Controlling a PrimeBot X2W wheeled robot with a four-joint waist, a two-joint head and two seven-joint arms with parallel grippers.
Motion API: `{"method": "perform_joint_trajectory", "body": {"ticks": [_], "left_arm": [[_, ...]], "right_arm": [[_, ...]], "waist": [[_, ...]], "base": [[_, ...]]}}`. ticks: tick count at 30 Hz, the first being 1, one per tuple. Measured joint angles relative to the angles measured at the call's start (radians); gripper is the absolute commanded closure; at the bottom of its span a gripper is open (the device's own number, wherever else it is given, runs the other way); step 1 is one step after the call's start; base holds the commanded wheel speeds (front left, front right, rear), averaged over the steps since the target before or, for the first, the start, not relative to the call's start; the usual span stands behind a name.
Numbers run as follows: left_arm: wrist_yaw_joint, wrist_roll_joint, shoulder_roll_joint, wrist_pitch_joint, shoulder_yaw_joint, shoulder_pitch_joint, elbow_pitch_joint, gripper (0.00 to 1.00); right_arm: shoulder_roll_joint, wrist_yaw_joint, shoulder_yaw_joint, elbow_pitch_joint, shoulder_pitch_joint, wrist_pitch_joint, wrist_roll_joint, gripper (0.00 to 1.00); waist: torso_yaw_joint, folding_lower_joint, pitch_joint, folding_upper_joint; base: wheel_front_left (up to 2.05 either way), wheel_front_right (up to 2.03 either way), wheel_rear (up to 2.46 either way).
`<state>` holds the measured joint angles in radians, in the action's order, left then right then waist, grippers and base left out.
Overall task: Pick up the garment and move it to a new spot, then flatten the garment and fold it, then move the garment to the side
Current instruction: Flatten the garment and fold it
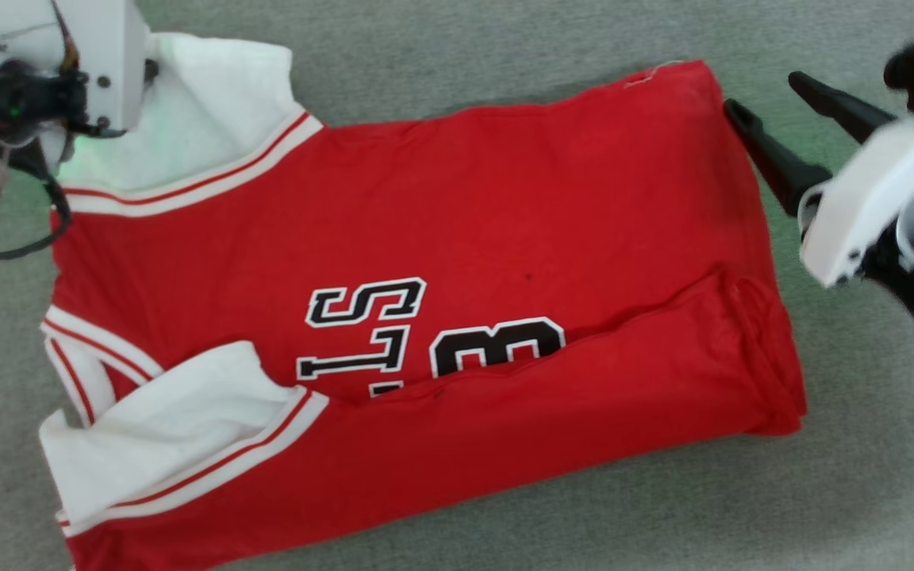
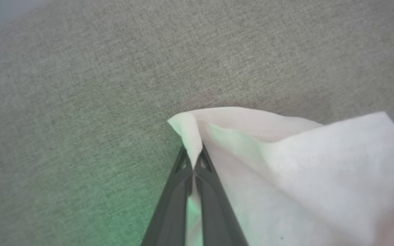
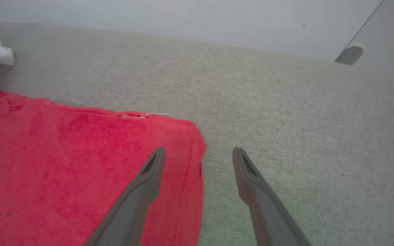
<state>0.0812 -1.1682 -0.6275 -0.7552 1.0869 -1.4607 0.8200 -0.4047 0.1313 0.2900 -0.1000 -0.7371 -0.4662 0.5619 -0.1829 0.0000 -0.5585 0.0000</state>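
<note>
Lies flat as a large red jersey garment (image 1: 505,206) on grey woven fabric (image 1: 505,47), neck end toward the robot's left. Has its near long side folded over, covering part of the black white-outlined lettering (image 1: 370,317). Carries white sleeves with red-white striped trim. Pinched at the far sleeve (image 1: 211,103) by the left claw (image 2: 193,153).

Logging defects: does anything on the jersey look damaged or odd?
A loose white thread sticks out at the jersey's hem corner near the right gripper, where stitching looks frayed. A small dark speck sits on the red cloth near the lettering.
</note>
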Motion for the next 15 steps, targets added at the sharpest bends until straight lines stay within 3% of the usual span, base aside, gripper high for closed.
{"method": "perform_joint_trajectory", "body": {"ticks": [6, 13, 14, 15], "left_arm": [[0.013, 0.0, 0.031, 0.024, 0.0, -0.012, 0.02, 1.0], [0.026, 0.0, 0.053, 0.053, -0.001, -0.022, 0.044, 1.0], [0.029, 0.0, 0.056, 0.058, 0.0, -0.024, 0.049, 1.0], [0.03, 0.0, 0.059, 0.062, 0.0, -0.025, 0.053, 1.0]], "right_arm": [[-0.024, 0.0, 0.111, -0.153, -0.149, -0.135, 0.094, 0.0], [-0.024, 0.0, 0.238, -0.337, -0.291, -0.216, 0.166, 0.0], [-0.022, 0.0, 0.252, -0.359, -0.308, -0.23, 0.176, 0.16], [-0.022, 0.0, 0.27, -0.374, -0.324, -0.246, 0.189, 0.63]], "waist": [[0.029, 0.0, -0.006, 0.0], [0.048, 0.0, -0.019, 0.0], [0.05, 0.0, -0.02, 0.0], [0.053, 0.0, -0.021, 0.0]], "base": [[0.0, 0.0, 0.0], [0.0, 0.0, 0.0], [0.0, 0.0, 0.0], [0.0, 0.0, 0.0]]}}
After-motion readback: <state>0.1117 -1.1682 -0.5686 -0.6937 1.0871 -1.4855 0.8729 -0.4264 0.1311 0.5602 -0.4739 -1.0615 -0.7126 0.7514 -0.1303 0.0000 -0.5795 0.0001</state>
